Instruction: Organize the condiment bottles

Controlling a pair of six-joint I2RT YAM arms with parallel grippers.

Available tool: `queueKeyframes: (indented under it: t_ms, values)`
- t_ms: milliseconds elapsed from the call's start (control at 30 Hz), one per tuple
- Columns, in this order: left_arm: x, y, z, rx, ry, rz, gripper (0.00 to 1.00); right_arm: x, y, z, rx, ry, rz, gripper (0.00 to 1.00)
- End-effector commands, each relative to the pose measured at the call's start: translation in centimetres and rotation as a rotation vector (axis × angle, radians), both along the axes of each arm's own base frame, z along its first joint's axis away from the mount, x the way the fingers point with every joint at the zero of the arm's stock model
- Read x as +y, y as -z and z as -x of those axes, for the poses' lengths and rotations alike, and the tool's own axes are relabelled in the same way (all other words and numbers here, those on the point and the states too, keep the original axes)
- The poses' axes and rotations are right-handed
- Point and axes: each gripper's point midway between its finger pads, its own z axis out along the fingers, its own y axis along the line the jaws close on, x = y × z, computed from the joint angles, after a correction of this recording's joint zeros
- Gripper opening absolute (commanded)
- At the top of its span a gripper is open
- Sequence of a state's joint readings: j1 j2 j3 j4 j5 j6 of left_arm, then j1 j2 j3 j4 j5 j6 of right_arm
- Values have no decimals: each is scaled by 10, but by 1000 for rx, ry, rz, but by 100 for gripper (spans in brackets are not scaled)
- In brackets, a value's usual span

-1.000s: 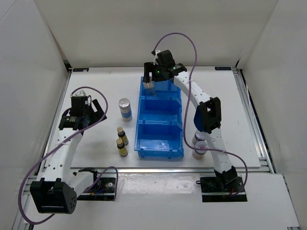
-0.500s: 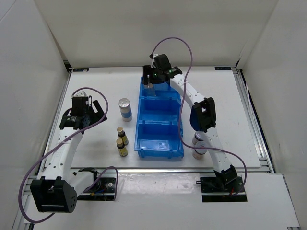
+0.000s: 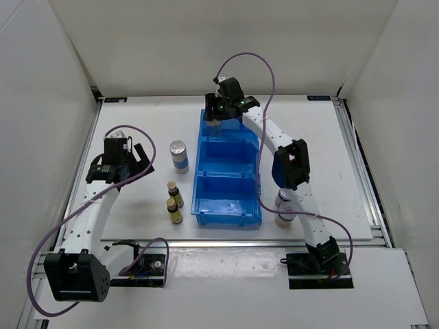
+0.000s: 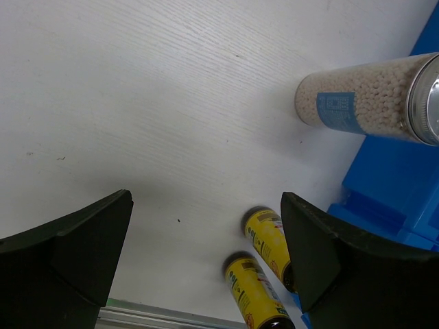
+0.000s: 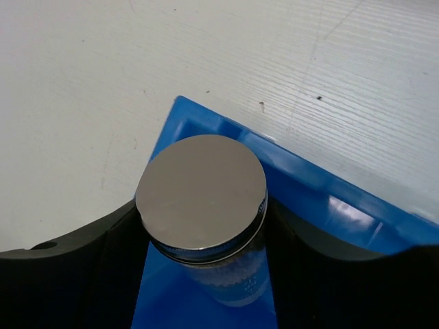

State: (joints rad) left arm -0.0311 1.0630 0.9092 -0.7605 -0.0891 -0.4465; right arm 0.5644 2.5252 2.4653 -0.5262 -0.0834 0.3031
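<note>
The silver-topped bottle (image 5: 201, 188) is squeezed by the right jaws at the far left corner of the blue bin (image 3: 227, 219), so it could be knocked on the wall and tipped over if it is let go crooked. Only this bottle is seen in the bin; nothing is seen in the other two parts. The left jaws are held wide open and empty over the worktop (image 3: 137, 123), near the two amber bottles (image 3: 174, 203).

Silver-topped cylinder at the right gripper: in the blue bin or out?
In: the silver-topped cylinder is inside the far compartment of the blue bin, blue floor beneath.
</note>
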Motion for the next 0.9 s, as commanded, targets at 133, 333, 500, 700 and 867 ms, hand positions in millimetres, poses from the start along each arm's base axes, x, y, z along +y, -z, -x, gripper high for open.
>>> queueKeyframes:
  t_ms: [133, 333, 500, 700, 867]
  values:
    - [-4, 0, -3, 10, 0, 21, 100, -44, -92, 2, -146, 65, 9, 0]
    - [-5, -6, -4, -9, -8, 29, 100, -66, -105, 7, -182, 119, 69, 0]
    - [-5, -9, -4, -18, -8, 29, 100, -93, -106, 4, -256, 219, 100, 0]
    - [-10, -9, -4, -17, 11, 51, 100, -108, -86, 20, -267, 240, 78, 0]
    - [-11, -17, -11, -30, 25, 52, 100, -115, -77, 33, -251, 245, 79, 0]
